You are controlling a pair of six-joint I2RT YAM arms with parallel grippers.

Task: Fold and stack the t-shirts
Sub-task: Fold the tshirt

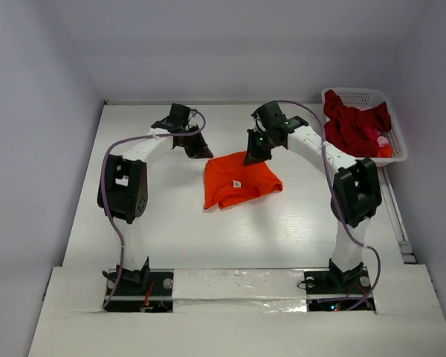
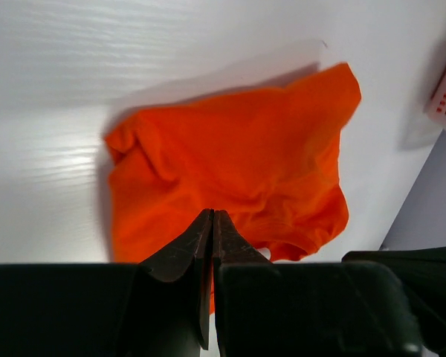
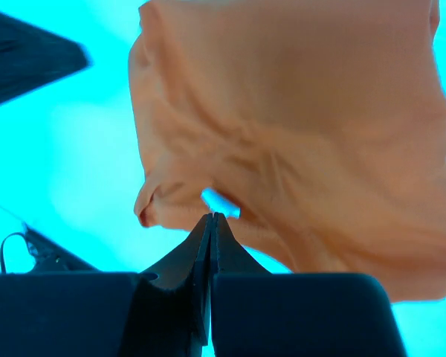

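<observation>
Top external view: the orange shirt (image 1: 238,181) lies crumpled and partly folded on the white counter (image 1: 171,230), midway between the arms, its small white label (image 1: 237,183) facing up. The left tool (image 1: 204,152) sits just beside the shirt's far left corner, and the right tool (image 1: 252,158) is at its far edge. Each wrist view shows its tool with fingers pressed together tip to tip, the left one's tips over the shirt's hem, the right one's just by the label. Whether either touches the cloth I cannot tell. Red shirts (image 1: 353,123) are heaped in the basket (image 1: 357,94) at the counter's far right corner
</observation>
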